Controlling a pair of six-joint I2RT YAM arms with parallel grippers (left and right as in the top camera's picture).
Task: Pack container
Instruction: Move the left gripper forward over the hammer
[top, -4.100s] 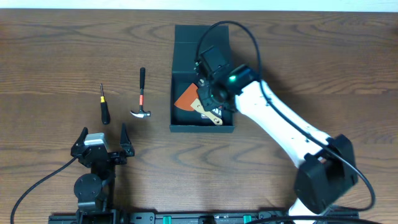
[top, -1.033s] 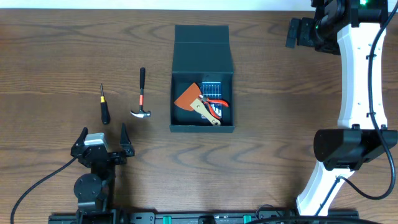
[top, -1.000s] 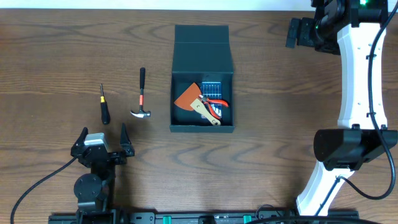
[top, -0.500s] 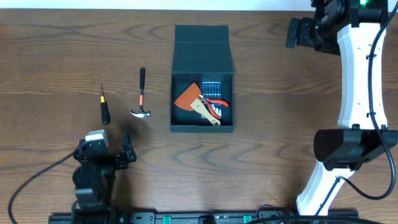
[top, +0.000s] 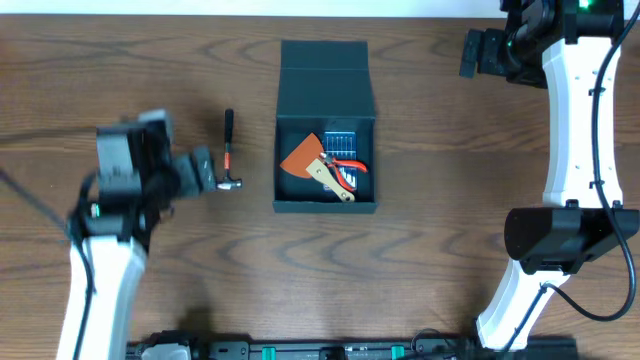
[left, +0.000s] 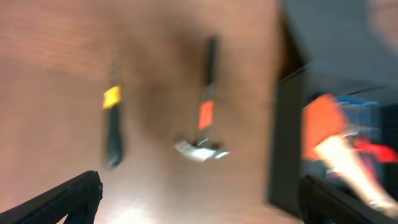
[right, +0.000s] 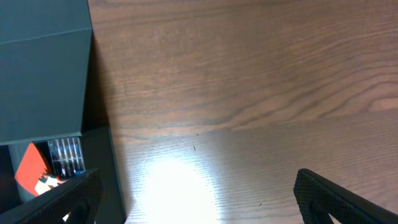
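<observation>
Container (top: 327, 85): dark teal box at centre of the overhead frame. Flap lid is folded back toward the top edge and the mouth is open.

Right gripper (top: 476, 53): upper right corner, well apart from the box. Jaws are spread with nothing between them.

Left gripper (left: 199, 190): left of centre in the overhead frame. Jaws are spread and empty, above the table near the two loose tools.

Hammer (top: 229, 125): on the table left of the container, apart from it. Handle points to the top edge, head to the bottom.

Screwdriver (left: 113, 127): left of the hammer and roughly parallel to it. Overhead, the arm covers it.

Risks:
- The left wrist view is blurred, so the line-up over either tool is probably still loose. A closing now could pinch a tool off-centre and let it swing or drop.
- The tools lie near each other, so one finger could nudge the neighbour.
- A long hammer handle could catch the box wall on the way in.

Contents, lower half of the box:
- Orange piece (top: 299, 157).
- Tan handle (top: 336, 186).
- Red-handled tool (top: 352, 170).
- Small blue case (top: 340, 137), at the upper edge of the pile.
</observation>
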